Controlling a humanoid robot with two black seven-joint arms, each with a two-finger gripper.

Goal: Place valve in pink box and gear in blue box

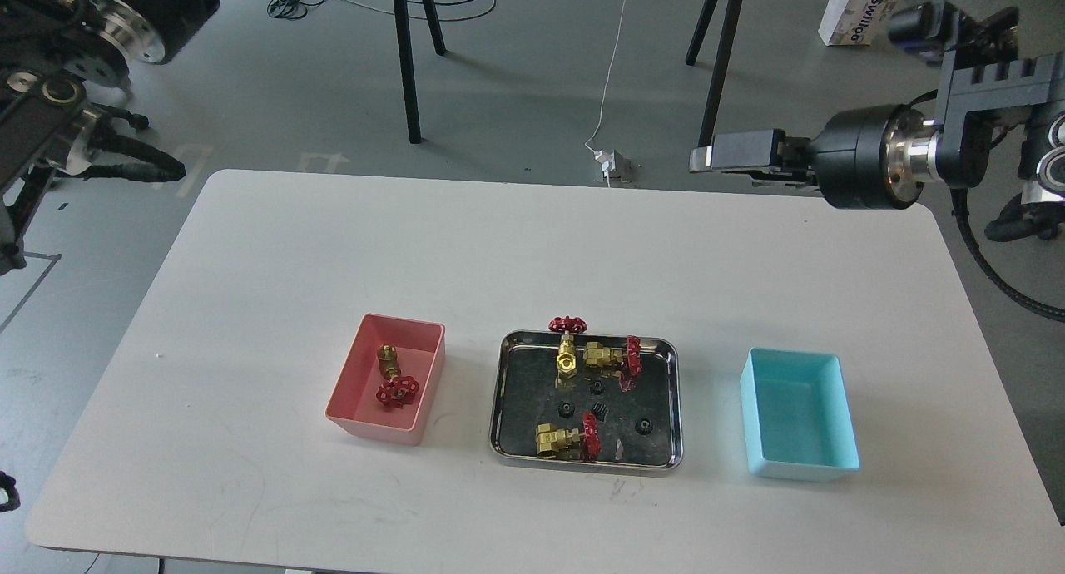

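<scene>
1. Nearest on the white table (250,266) stand three containers in a row: the pink box (345,416) on the left, a steel tray (502,391) in the middle, the blue box (799,466) on the right.
2. One valve (391,376) lies inside the pink box; the blue box holds nothing.
3. Three more valves and four small black gears, one gear (642,425) near the right wall, lie in the tray.
4. Farther back, the right arm reaches in level from the right, its fingers (736,151) pointing left above the table's far edge; whether they are parted cannot be told.
5. The left arm sits folded at the upper left corner; its fingers are not visible.
</scene>
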